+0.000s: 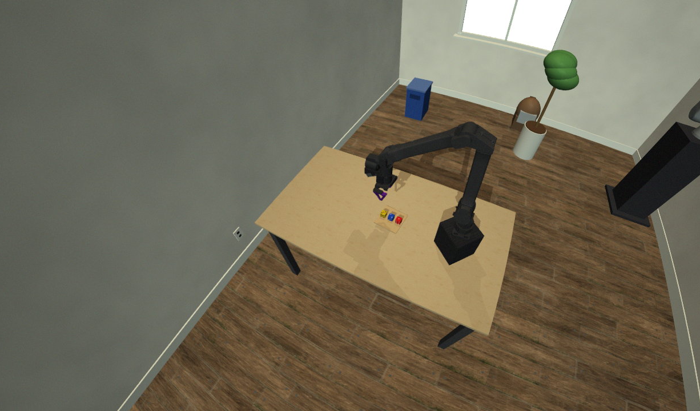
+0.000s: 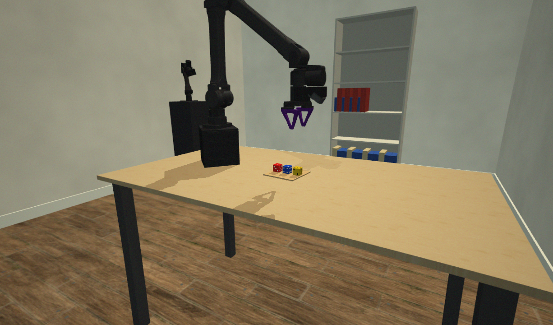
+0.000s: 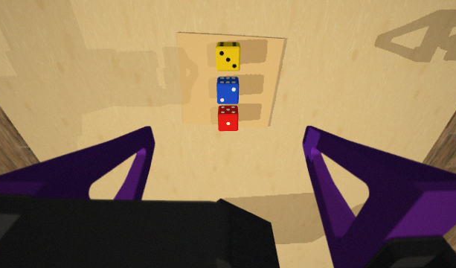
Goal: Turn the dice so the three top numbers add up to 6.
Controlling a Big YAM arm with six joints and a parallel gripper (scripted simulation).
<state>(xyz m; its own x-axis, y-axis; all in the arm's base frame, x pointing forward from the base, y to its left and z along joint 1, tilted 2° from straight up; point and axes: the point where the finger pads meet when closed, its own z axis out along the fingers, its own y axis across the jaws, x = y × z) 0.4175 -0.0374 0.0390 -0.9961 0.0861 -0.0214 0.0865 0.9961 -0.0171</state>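
A small tan mat (image 3: 230, 75) lies flat on the table, and three dice stand on it in a row. In the wrist view the yellow die (image 3: 228, 56) shows three on top, the blue die (image 3: 228, 90) two and the red die (image 3: 228, 118) one. The red die stands at the mat's near end, close to its edge. The dice also show in the side view as red (image 2: 277, 166), blue (image 2: 287, 169) and yellow (image 2: 297, 170). My gripper (image 2: 297, 123) hangs high above the table beside the mat, pointing down. Its purple fingers are wide open and empty.
The arm's black base (image 2: 218, 144) stands on the table to the left of the mat in the side view. The table edges lie far from the mat on all sides. A bookshelf (image 2: 369, 85) stands behind the table.
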